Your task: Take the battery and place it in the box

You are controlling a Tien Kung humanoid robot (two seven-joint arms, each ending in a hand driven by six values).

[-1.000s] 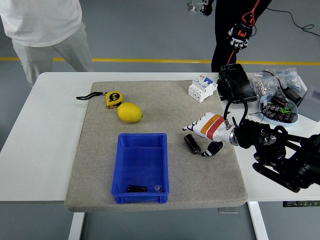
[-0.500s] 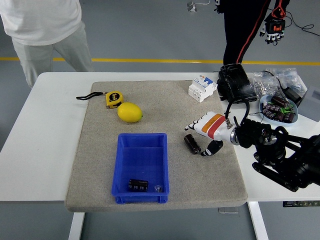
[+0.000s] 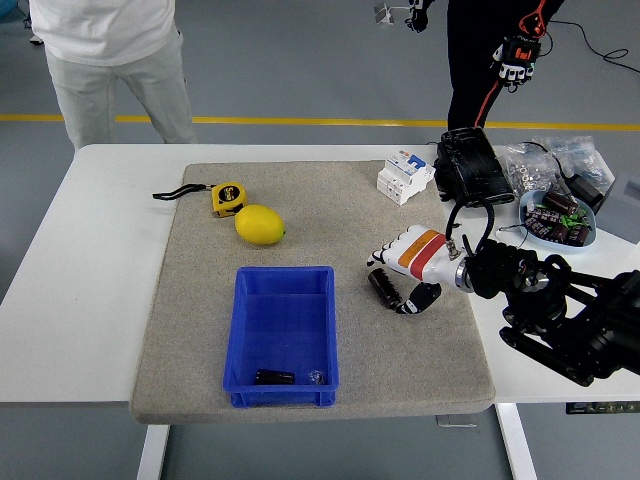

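The right arm [image 3: 560,320] runs off the picture's right edge, so its upper part is out of sight. The right robot hand [image 3: 410,275] hides part of the battery [image 3: 383,287]; whether the fingers touch it cannot be told. A tiny pale thing [image 3: 315,377] beside the dark cylinder [image 3: 272,377] in the blue box [image 3: 283,335] is too small to identify. Two people at the bench's [image 3: 90,250] far side are cut off by the top edge: one in light clothes [image 3: 110,60], one in black [image 3: 490,60]. The contents of the bowl [image 3: 556,217] and clear bags [image 3: 545,160] blur together.

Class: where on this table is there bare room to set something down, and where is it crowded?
Free: the mat left of the blue box, and behind the lemon. Crowded: the right end, around the bowl of parts, black case and right hand.
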